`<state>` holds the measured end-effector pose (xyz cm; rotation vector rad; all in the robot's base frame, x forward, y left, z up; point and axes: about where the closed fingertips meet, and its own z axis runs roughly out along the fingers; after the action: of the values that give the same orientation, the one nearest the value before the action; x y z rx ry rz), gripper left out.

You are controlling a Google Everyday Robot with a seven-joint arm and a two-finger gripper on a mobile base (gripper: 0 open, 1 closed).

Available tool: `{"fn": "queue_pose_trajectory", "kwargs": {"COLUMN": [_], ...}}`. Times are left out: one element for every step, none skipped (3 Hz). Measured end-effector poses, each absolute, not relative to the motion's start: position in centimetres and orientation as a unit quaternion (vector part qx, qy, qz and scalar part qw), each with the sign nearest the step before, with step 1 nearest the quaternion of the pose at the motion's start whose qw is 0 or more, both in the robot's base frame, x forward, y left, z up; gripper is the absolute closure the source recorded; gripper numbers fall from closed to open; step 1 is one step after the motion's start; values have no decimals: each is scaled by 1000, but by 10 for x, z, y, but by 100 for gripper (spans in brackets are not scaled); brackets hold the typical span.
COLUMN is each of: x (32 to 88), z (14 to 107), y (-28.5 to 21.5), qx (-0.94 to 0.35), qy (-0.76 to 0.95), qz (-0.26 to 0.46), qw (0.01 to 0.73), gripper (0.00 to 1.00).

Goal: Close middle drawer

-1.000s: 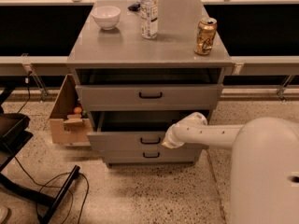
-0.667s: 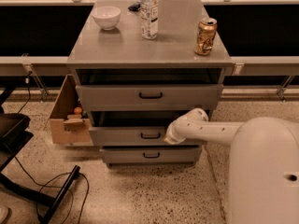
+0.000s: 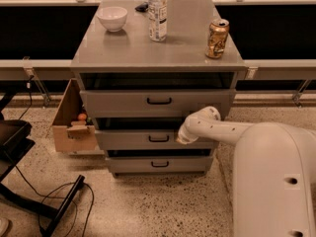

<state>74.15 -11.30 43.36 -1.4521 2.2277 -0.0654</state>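
Observation:
The middle drawer [image 3: 128, 139] is the second of three in a grey metal cabinet [image 3: 89, 63]. Its low flat front carries a small black loop handle [image 3: 158, 138] and stands only a little proud of the cabinet face. My white arm reaches in from the right. My gripper [image 3: 181, 137] is at the right part of the drawer front, just right of the handle, against the front. The fingers are hidden behind the wrist.
On the cabinet top stand a white bowl [image 3: 112, 18], a clear bottle [image 3: 157, 13] and a gold can [image 3: 217, 38]. A cardboard box [image 3: 74, 120] sits on the floor at the left. A black chair base [image 3: 19, 147] and cables [image 3: 64, 201] lie front left.
The middle drawer has slid back into the cabinet, from well pulled out to nearly flush. My gripper has moved inward with its front.

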Motion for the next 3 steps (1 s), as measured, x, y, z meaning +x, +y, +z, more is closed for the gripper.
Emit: {"fn": "queue_pose_trajectory", "kwargs": {"x": [742, 742, 742], "z": [434, 434, 434], "y": [-113, -113, -113], "qx": [-530, -530, -530], "qy": [813, 813, 813], "qz": [-24, -24, -24], "qw": [239, 239, 239], "gripper": [82, 58, 27]}}
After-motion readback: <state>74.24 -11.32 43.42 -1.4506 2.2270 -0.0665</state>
